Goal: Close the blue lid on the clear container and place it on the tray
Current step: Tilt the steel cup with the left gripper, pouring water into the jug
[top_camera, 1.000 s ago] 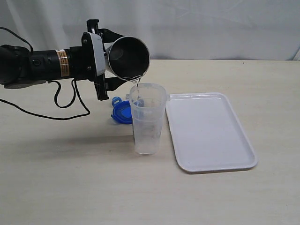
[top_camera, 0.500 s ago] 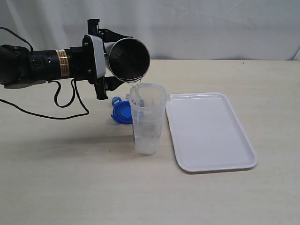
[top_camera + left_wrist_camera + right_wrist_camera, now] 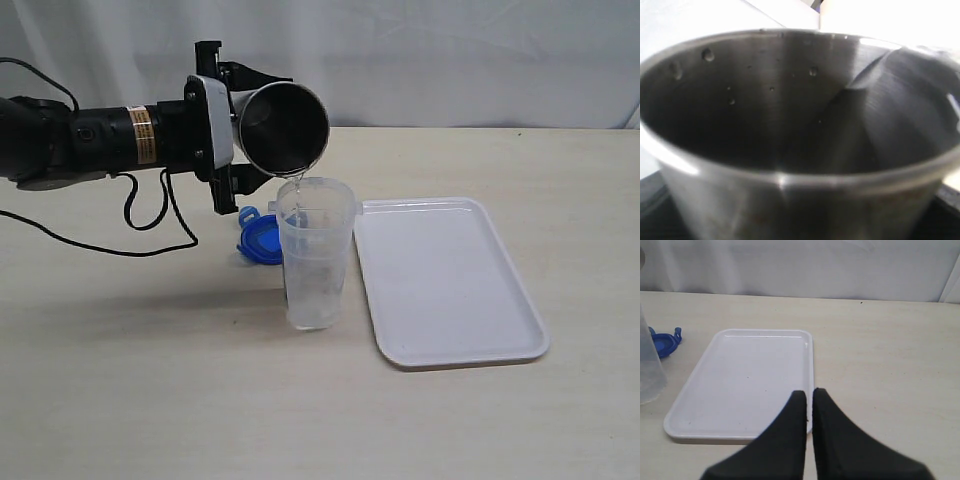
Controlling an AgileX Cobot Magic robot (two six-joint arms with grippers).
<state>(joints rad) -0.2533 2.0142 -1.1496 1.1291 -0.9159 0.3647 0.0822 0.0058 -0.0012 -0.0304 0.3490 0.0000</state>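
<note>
The blue lid point(image 3: 260, 241) lies on the table point(image 3: 150, 380) behind the clear container point(image 3: 316, 255); the container's wall hides its right side, but a tab shows at its back left. The left gripper point(image 3: 268, 128) is largely covered by the steel cup point(image 3: 288, 125) it clamps, 1 finger above and 1 below. The left wrist view shows mostly the cup, its rim and its inner wall, dotted with droplets point(image 3: 812, 71). The right gripper point(image 3: 809, 394) is outside the exterior view, its 2 fingers pressed together, with the tray point(image 3: 755, 375) beyond them.

The cup is tipped mouth-forward above the upright, uncapped container; a thin stream of water point(image 3: 298, 185) falls from its lip into it; the level inside is hard to read through the cloudy wall. The container stands on the table just beside the tray, not on it.

Counted: 1 cup; 1 container; 1 lid; 1 tray.
</note>
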